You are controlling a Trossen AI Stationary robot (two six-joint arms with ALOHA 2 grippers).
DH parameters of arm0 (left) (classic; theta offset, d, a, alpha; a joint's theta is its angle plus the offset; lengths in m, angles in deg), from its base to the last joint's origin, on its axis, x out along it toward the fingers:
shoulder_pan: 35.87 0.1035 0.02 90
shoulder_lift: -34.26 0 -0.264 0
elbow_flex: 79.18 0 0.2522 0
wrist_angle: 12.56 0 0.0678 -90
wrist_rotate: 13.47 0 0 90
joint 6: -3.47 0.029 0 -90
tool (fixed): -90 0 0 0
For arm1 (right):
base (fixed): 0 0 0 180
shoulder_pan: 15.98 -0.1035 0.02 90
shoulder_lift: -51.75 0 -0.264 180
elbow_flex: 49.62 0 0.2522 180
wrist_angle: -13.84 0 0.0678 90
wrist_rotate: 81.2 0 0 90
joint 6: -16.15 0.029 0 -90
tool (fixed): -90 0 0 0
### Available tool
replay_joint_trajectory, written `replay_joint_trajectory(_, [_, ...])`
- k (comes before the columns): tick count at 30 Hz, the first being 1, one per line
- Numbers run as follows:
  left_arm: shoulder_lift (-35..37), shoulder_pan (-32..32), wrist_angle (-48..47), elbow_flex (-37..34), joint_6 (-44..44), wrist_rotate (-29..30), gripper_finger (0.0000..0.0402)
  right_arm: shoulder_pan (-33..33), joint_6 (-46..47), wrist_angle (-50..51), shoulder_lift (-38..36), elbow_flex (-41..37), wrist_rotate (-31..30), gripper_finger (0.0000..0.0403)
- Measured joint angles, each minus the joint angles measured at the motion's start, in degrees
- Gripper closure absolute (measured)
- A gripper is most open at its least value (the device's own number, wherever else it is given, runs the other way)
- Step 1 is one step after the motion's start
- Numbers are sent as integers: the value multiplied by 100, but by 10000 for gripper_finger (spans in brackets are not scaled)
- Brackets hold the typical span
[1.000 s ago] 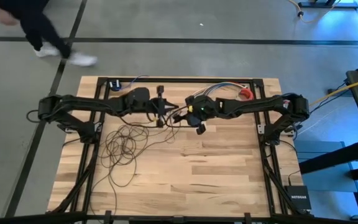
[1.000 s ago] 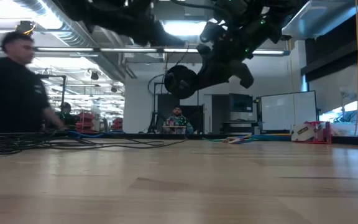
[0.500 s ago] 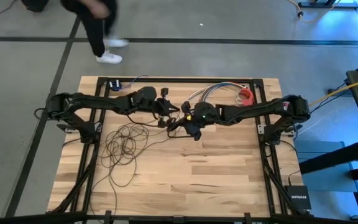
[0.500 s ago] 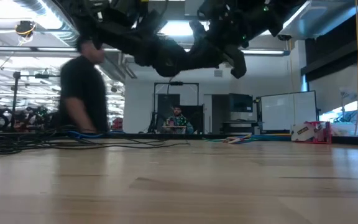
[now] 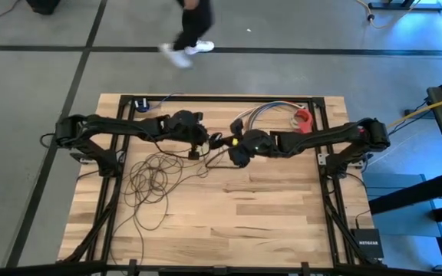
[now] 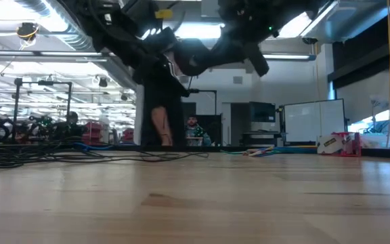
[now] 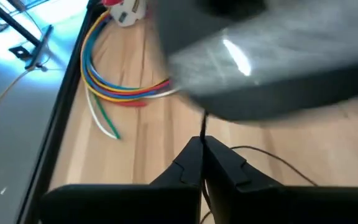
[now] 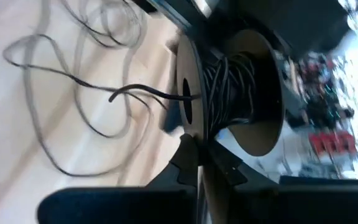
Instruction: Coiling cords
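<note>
Broadly, the wooden table (image 5: 229, 207) carries both arms stretched toward its far middle, where they meet above the surface. Most of the cords (image 5: 153, 184) still lie as a loose tangle of dark loops on the left half of the table, with one strand running up toward the two grippers. Behind them, near the far edge, sits a short bundle of coloured wires (image 5: 261, 113) that has no part in the job.

The right gripper (image 5: 235, 153) is closed on the rim of a black spool (image 8: 229, 93), which already has a good many turns of cord wound round its core; a free strand leaves it and trails down to the loops below. The left gripper (image 7: 202, 146) is pinched tight on the thin cord just beside the spool, so it seems to be feeding the strand.

Winding looks under way, perhaps early on, given how much cord remains on the table. Next would likely be another wrap: the feeding strand kept taut and guided between the spool's flanges, without snagging the tangle.
</note>
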Motion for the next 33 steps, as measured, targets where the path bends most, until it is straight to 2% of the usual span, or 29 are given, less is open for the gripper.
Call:
replay_joint_trajectory(12, [109, -75, -755, 31, -499, 421, 400, 64, 656, 874, -264, 2, -804, 393])
replay_joint_trajectory(17, [202, -316, -943, 17, -604, 658, 400, 451, 1032, 1191, -270, 2, -666, 393])
replay_joint_trajectory(23, [321, -519, -682, -15, -604, 775, 400, 840, 1255, 1064, -270, 8, 21, 393])
replay_joint_trajectory(29, [286, -517, -451, -17, -587, 734, 399, 919, 1309, 926, -270, 8, 66, 393])
replay_joint_trajectory(33, [259, -464, -485, -21, -770, 679, 368, 917, 1311, 923, -270, 8, 10, 393])
